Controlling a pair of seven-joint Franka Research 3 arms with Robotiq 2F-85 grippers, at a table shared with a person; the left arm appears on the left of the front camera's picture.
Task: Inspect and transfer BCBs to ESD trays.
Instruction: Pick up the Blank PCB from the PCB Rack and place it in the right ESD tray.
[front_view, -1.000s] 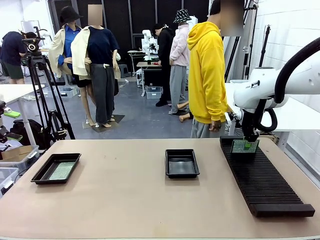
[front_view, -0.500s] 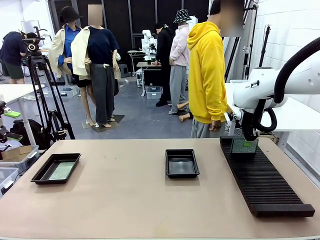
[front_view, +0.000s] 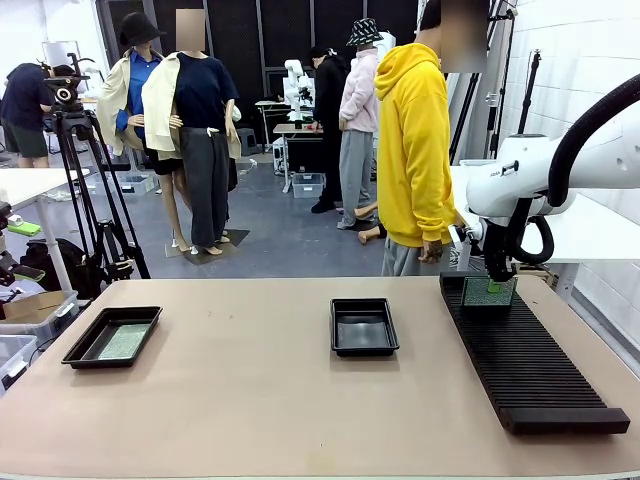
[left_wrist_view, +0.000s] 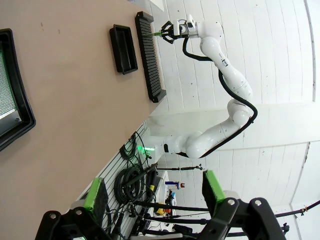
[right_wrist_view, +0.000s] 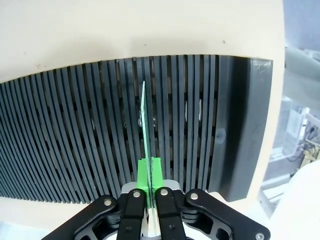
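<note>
The right end effector (right_wrist_view: 149, 172) had just finished closing. A second before, its green pads stood apart on either side of the thin flat green rectangular circuit board (right_wrist_view: 145, 120); now they were clenched on that board's upper edge. The board stood upright on edge in a slot near the far end of the long black ribbed slotted rack (front_view: 525, 365), apparently not yet lifted out. With the grip made, pulling it out for inspection looked like the step in hand.

Left of the rack, at the middle of the tan tabletop (front_view: 250, 400), the shallow glossy black rectangular plastic tray (front_view: 364, 330) lay empty, the likely home for this board. Well apart at the left side, a second black tray (front_view: 95, 363) already held the other green board (front_view: 124, 342), so half the transfer seemed done. The left end effector (left_wrist_view: 155, 191) hung released, jaws wide, above the tabletop near that filled tray.
</note>
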